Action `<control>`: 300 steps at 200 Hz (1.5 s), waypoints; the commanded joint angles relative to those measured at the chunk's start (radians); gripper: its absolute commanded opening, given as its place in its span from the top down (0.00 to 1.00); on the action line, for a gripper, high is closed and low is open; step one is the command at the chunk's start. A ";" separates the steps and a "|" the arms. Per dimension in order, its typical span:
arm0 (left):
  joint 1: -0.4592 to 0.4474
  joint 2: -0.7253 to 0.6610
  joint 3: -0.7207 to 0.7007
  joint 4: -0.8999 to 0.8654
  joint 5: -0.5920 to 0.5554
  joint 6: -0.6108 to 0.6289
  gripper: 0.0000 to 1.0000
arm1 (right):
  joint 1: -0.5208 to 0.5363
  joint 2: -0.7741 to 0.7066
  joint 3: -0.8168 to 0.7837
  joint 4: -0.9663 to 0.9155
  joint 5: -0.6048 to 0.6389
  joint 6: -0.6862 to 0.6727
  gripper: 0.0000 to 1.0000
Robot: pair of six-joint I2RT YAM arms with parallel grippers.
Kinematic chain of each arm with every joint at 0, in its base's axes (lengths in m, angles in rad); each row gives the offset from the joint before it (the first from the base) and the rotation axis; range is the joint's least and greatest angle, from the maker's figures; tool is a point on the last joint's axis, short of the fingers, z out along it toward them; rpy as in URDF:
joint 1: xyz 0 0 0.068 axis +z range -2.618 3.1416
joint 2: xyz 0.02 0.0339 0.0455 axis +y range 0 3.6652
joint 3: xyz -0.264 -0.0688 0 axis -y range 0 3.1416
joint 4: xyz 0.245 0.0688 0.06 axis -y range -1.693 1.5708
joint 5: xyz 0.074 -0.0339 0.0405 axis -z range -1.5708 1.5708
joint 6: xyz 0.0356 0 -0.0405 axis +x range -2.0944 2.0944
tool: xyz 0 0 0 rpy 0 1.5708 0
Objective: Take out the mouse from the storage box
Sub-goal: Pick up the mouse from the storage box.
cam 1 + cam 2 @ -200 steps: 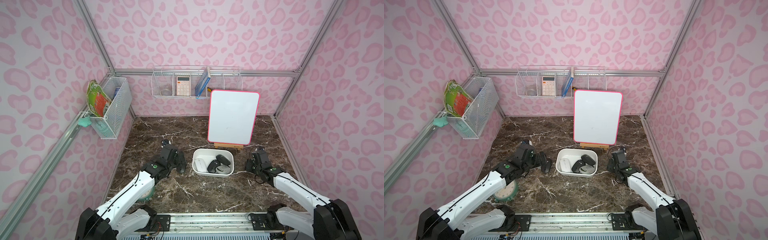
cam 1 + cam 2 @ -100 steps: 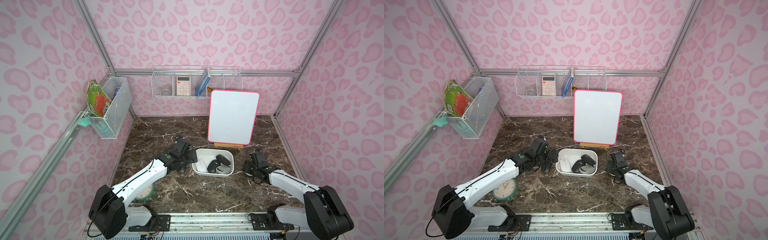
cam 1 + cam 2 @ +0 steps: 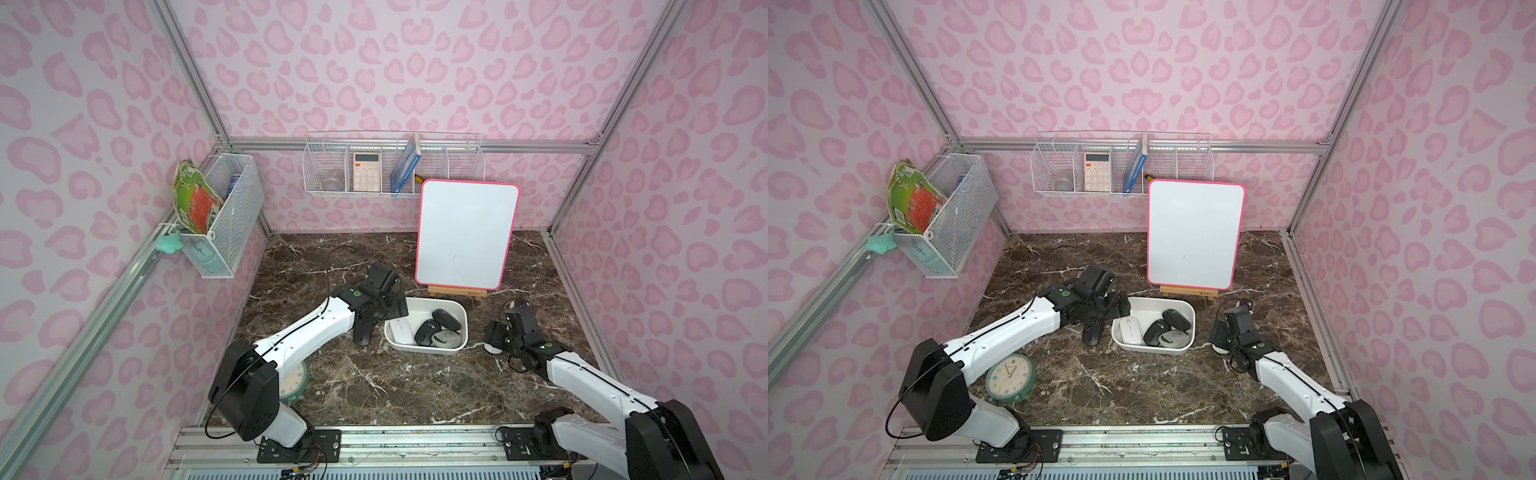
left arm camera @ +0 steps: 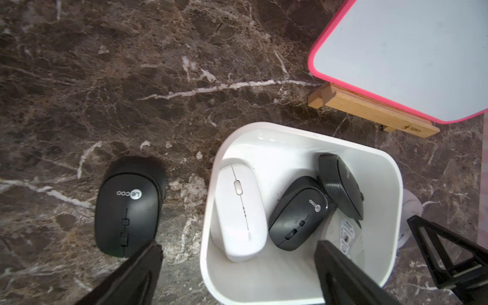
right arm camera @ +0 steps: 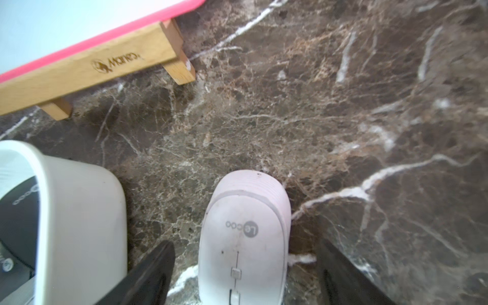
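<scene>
Left gripper [image 4: 237, 245] open over white plastic storage box [image 4: 393, 184]: go down on flat white mouse [image 4: 239, 211], squeeze its long sides, lift clear. Right gripper [image 5: 245, 245] open around pale mouse [image 5: 248, 211].

Pink-framed whiteboard [image 3: 467, 232] stands on wooden easel [image 3: 457, 293]; green clock [image 3: 1010, 377] lies face up.

Bright, even light; soft shadows on the table [image 3: 374, 386]. The right wrist view is hazy and slightly blurred.
</scene>
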 commanded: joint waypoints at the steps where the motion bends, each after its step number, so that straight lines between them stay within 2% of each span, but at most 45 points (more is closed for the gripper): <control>1: -0.017 0.045 0.054 -0.036 0.047 -0.006 0.06 | 0.000 -0.053 -0.034 0.043 0.058 -0.018 0.14; 34: -0.045 0.148 0.137 -0.041 0.105 -0.023 0.10 | -0.006 -0.122 -0.084 0.089 0.049 -0.025 0.14; 141: -0.133 0.465 0.412 -0.057 0.204 -0.059 0.24 | -0.008 -0.153 -0.102 0.110 0.041 -0.034 0.14; 220: -0.136 0.576 0.474 -0.060 0.213 -0.079 0.34 | -0.006 -0.167 -0.110 0.118 0.033 -0.039 0.14; 300: -0.136 0.658 0.521 -0.047 0.261 -0.086 0.37 | -0.008 -0.183 -0.116 0.121 0.032 -0.041 0.14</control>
